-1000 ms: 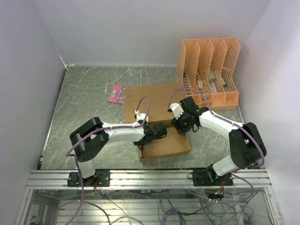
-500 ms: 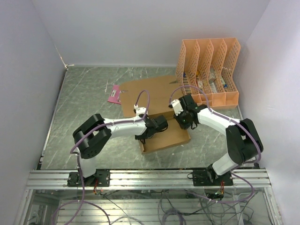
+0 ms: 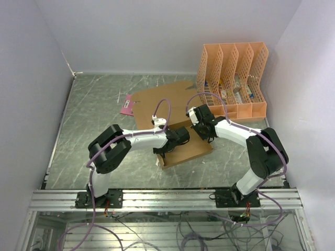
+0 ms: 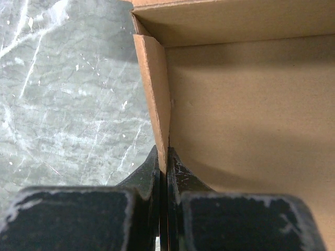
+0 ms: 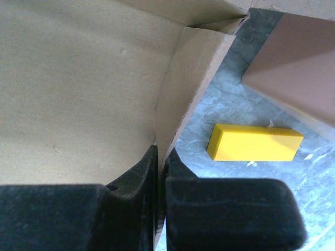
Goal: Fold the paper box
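Note:
The paper box (image 3: 186, 149) is brown cardboard, half formed, lying mid-table with its big back panel (image 3: 162, 102) tilted up behind it. My left gripper (image 3: 166, 151) is shut on the box's left side wall. In the left wrist view that wall (image 4: 157, 94) stands upright, pinched between the jaws of the left gripper (image 4: 163, 157), with the box floor (image 4: 246, 115) to its right. My right gripper (image 3: 201, 133) is shut on the right side wall. In the right wrist view the right gripper (image 5: 161, 154) pinches that wall (image 5: 183, 89).
An orange lattice file organiser (image 3: 233, 78) stands at the back right, its base (image 5: 298, 68) close to the box corner. A yellow block (image 5: 255, 142) lies on the marble table (image 3: 94, 115) just right of the box. A pink card (image 3: 129, 104) lies back left.
The right gripper has closed onto the box's right wall. Both arms have moved away from me with the box, and its back panel has turned counter-clockwise with it.

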Available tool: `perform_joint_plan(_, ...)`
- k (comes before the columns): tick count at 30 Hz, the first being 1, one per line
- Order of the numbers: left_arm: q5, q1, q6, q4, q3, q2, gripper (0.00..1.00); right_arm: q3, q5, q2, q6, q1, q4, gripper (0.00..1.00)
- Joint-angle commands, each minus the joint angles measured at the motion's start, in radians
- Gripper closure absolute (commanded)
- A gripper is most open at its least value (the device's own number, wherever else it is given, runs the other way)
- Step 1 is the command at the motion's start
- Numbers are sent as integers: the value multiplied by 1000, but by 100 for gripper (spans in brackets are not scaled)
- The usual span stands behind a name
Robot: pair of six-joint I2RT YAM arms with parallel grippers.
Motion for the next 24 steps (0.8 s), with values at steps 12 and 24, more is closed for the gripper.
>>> perform_joint_plan(12,5,11,9,71,-108,-89,93,5,157,97,-80,-24,102,95)
perform_joint_plan(24,20,15,37,67,-89,-81,84,13,2,61,-75,-34,69,67)
